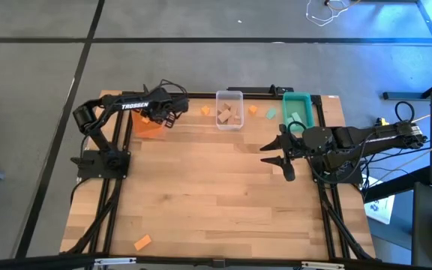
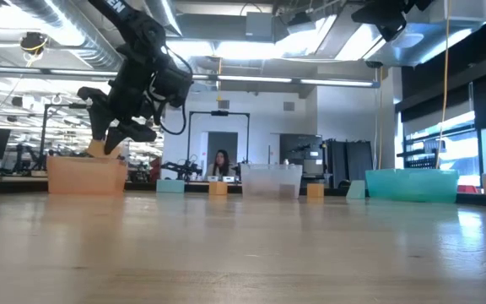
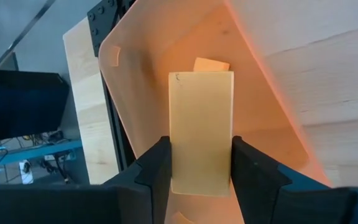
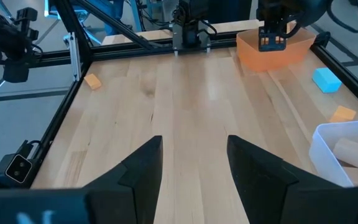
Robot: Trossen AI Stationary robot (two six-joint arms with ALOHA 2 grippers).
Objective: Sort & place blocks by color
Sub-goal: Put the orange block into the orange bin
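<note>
Your left gripper (image 3: 201, 163) hangs over the orange bin (image 1: 148, 126) at the table's far left, clamped on a pale block (image 3: 201, 130). Your right gripper (image 1: 278, 155) waits over bare wood near the teal bin (image 1: 299, 107), fingers spread, holding nothing.

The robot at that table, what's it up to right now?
It is sorting small blocks into bins by colour. The left gripper hangs over the orange bin at the table's far left, its fingers closed on a block. Some blocks already lie in that bin. The right gripper waits open over bare table near the teal bin. The clear bin holds wooden blocks, and a few blocks remain loose, including an orange block near the front edge.
</note>
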